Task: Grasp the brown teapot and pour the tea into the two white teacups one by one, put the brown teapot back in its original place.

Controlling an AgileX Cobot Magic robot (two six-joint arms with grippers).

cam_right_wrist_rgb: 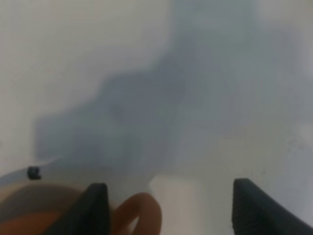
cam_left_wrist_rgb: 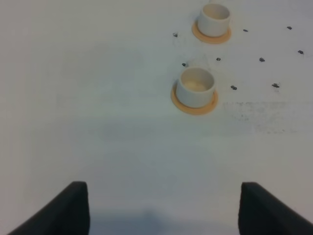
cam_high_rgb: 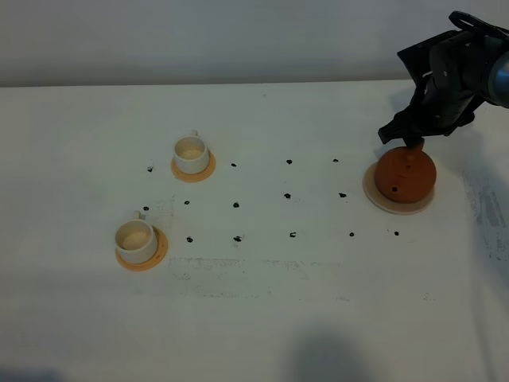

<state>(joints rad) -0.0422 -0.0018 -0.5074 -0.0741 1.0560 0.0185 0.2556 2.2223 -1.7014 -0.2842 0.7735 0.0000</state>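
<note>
Brown teapot [cam_high_rgb: 406, 175] sits on its beige coaster [cam_high_rgb: 374, 193] near the desk's [cam_high_rgb: 262, 318] right edge. Right hand [cam_high_rgb: 414, 142] released, fingers [cam_right_wrist_rgb: 95, 208] astride the loop handle [cam_right_wrist_rgb: 142, 210]. Left hand [cam_left_wrist_rgb: 161, 205] released too.

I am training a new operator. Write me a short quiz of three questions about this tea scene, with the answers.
1. True or false: the brown teapot stands on the beige coaster.
2. How many white teacups are on the table? A one, B two, C three.
3. Fill in: the right tool, at the teapot, is ____ (open/shut).
Key: 1 true; 2 B; 3 open.
</note>
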